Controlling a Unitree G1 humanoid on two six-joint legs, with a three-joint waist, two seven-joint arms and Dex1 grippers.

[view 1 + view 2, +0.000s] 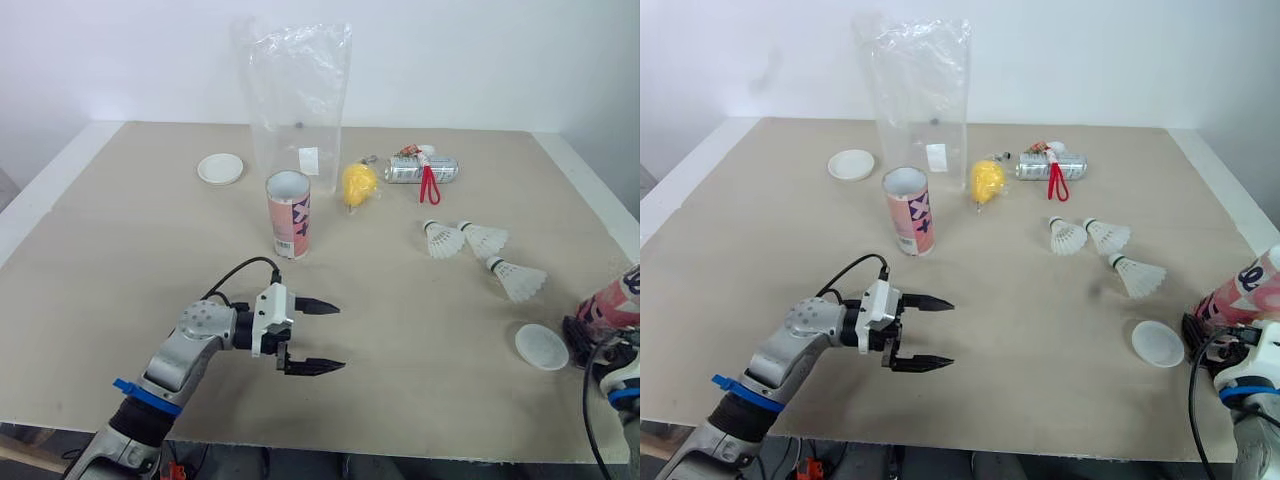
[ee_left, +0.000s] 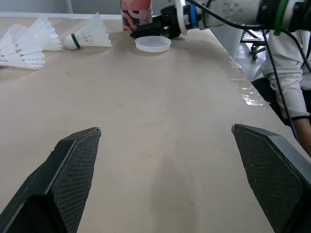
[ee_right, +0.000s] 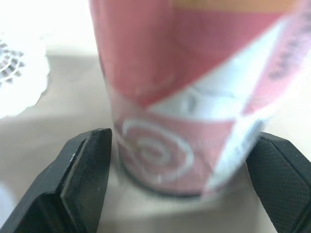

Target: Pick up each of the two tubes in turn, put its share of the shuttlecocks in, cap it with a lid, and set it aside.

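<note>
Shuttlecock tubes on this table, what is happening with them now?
The right end effector is at the base of one pink tube by the right edge of the table, a lid beside it. The left end effector hovers open and empty. The other tube stands uncapped mid-table; three shuttlecocks lie loose.

Left claw [image 1: 340,337] spread wide, held level, pointing right, right claw [image 1: 578,338] low at far right
</note>
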